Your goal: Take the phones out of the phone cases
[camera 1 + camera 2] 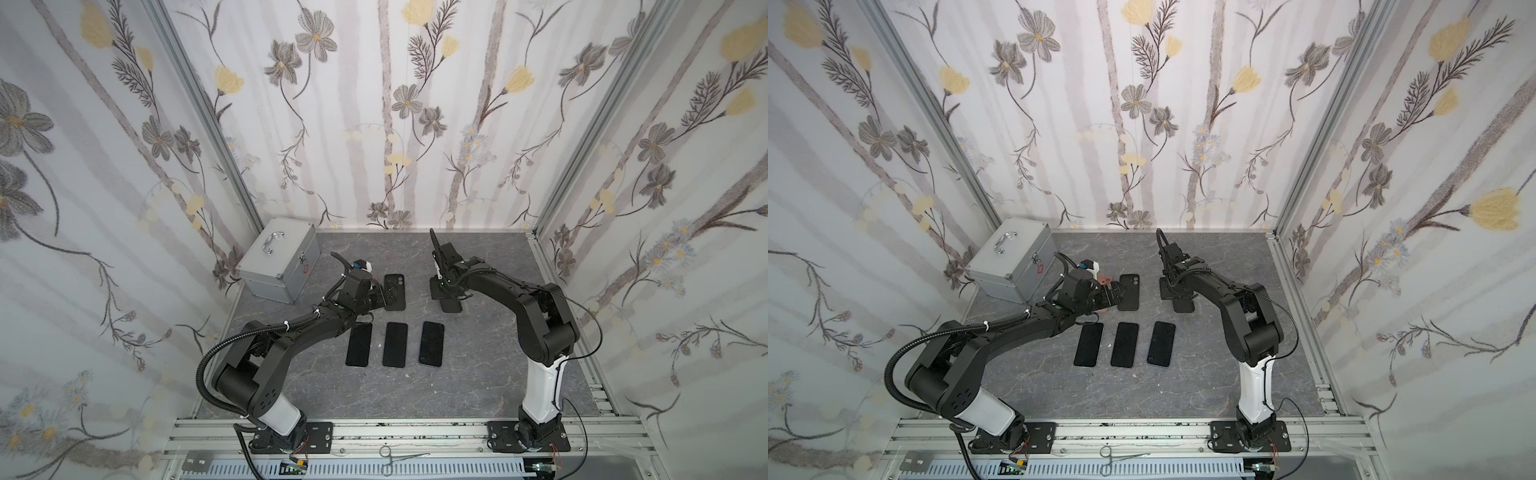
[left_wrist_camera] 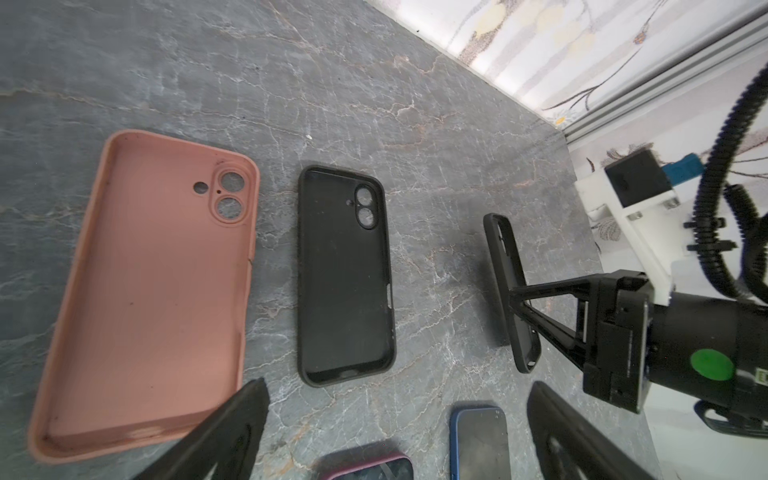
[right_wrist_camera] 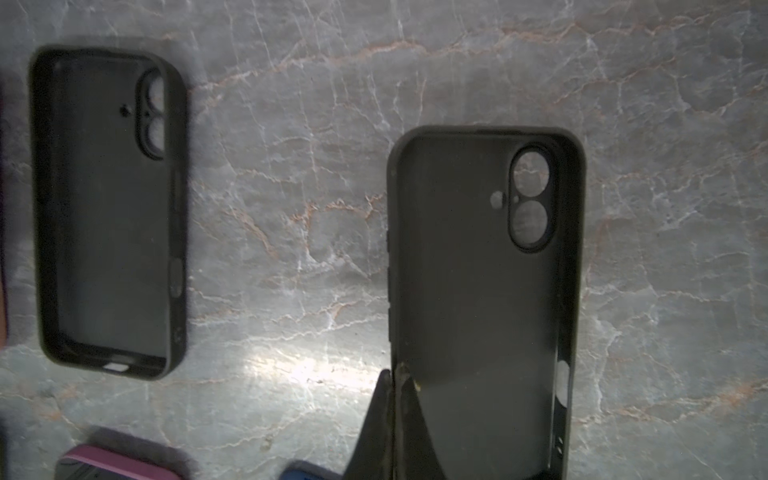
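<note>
Phone case (image 3: 478, 291), black and empty, hangs from your right gripper (image 3: 395, 386), jaws pinched on one side wall; from the left wrist view it is turned on edge over the table (image 1: 478, 374). You cannot tell whether it touches the surface. Nearer the arm bases, three phones lie flat, screens up, side by side: left phone (image 1: 359, 345), middle phone (image 1: 395, 345), right phone (image 1: 432, 343), each lying apart from the cases. Your left gripper (image 2: 399, 384) hovers with jaws wide apart and nothing between them, near a second black case (image 2: 345, 274) lying open side up, with a pink case (image 2: 153, 291) just beside it, also empty. A silver box (image 1: 280, 266) sits by the far left corner of the table.
</note>
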`<state>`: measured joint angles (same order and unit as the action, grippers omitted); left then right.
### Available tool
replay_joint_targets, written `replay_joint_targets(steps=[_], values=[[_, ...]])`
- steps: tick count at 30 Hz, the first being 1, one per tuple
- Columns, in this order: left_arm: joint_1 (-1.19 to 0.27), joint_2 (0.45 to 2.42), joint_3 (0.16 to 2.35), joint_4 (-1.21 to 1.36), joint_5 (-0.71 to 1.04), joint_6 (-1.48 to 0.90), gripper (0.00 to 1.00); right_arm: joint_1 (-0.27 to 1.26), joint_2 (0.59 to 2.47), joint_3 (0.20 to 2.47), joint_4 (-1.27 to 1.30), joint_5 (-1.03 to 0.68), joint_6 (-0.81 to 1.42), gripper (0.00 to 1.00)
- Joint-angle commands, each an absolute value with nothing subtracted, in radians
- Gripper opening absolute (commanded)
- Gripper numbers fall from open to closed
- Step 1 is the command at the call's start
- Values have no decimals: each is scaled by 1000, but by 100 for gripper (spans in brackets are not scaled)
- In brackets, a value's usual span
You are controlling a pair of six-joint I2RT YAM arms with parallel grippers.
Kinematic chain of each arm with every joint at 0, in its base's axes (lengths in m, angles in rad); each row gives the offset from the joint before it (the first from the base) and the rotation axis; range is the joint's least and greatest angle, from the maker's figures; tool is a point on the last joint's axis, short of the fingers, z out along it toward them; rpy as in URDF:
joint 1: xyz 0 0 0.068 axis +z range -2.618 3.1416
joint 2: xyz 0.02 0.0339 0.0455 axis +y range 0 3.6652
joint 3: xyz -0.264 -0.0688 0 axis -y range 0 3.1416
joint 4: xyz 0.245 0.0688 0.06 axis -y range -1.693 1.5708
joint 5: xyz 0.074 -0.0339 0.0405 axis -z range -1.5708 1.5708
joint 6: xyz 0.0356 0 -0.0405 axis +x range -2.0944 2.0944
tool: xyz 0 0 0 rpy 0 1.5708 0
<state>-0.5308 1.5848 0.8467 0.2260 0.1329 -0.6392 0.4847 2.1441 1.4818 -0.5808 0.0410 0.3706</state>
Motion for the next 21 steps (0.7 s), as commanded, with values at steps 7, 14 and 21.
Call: replay_joint_targets(steps=[7, 14, 21], values=[[-476, 1573, 832, 215, 118, -635, 100, 543, 2281, 1690, -631, 14, 552, 0], [-449, 1523, 782, 224, 133, -631, 100, 564, 2394, 1838, -683, 25, 569, 0], [-448, 1501, 752, 230, 142, -633, 100, 564, 2449, 1892, -736, 71, 558, 0]])
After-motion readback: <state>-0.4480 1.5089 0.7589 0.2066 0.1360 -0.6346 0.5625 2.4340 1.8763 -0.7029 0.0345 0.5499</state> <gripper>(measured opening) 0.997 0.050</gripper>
